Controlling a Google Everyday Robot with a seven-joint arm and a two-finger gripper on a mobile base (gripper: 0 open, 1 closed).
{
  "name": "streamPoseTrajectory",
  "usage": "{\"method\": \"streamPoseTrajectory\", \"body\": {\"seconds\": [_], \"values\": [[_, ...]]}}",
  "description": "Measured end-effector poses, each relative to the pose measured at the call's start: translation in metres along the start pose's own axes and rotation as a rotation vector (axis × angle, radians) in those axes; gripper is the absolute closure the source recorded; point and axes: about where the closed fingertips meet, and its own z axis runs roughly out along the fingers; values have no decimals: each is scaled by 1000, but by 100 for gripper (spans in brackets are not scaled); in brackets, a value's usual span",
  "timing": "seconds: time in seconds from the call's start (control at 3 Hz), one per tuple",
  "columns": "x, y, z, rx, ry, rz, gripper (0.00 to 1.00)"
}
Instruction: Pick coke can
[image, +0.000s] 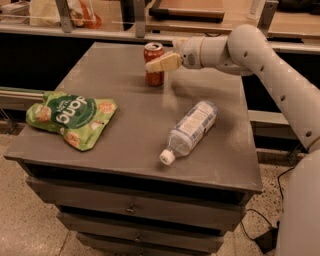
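Observation:
The coke can (153, 70), red with a silver top, stands upright at the back middle of the grey table (120, 135). My gripper (161, 59) reaches in from the right on the white arm (260, 55) and is at the can's upper right side. One cream finger (164, 63) crosses in front of the can's top half. The other finger is hidden behind the can. The gripper is open, and the can still rests on the table.
A clear plastic bottle (192, 129) lies on its side right of centre, white cap toward the front. A green snack bag (70, 117) lies at the left edge. A counter with rails (100, 25) runs behind the table.

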Motion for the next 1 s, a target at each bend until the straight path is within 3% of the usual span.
{"method": "streamPoseTrajectory", "body": {"seconds": [0.67,1.0], "values": [[-5,3,6,-18,11,-36,58],[-17,-1,-6,4,17,-65,82]]}}
